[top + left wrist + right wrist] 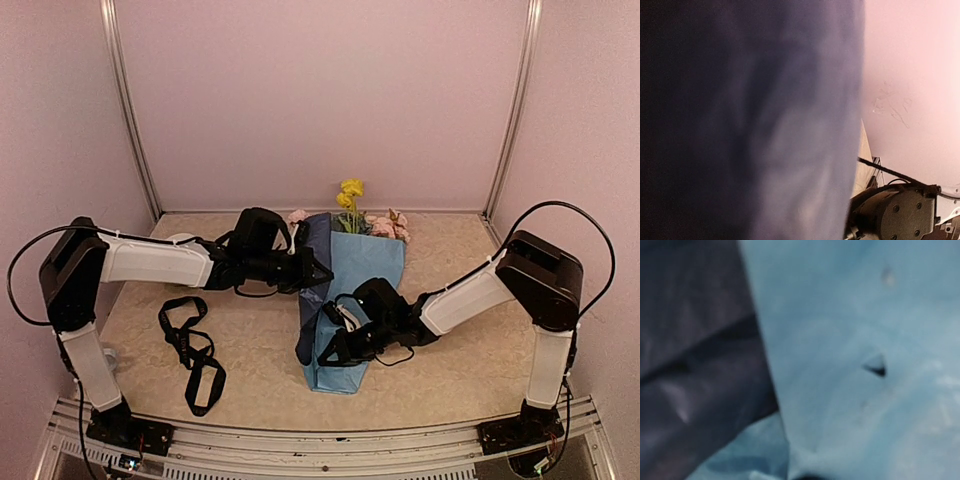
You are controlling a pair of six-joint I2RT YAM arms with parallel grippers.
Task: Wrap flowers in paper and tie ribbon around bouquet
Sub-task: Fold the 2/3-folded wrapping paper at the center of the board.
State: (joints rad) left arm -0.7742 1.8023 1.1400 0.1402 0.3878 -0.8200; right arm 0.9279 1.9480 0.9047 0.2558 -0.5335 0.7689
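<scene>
The light-blue paper [372, 268] lies folded lengthwise in the middle of the table, with its navy reverse [316, 245] turned up along the left side. The flowers stick out of its far end: yellow blooms [350, 193] and pink roses [385, 228]. My left gripper [320, 272] is shut on the navy flap, and navy paper [750, 120] fills the left wrist view. My right gripper [328, 350] is shut on the paper's lower left part. Light-blue paper [865, 315] covers the right wrist view and hides the fingers. The black ribbon [190, 350] lies loose on the table, left of the paper.
Pink walls with metal corner posts [135, 130] close in the table on three sides. The right arm's dark housing [900, 210] shows beside the paper in the left wrist view. A metal rail [320, 440] runs along the near edge between the arm bases.
</scene>
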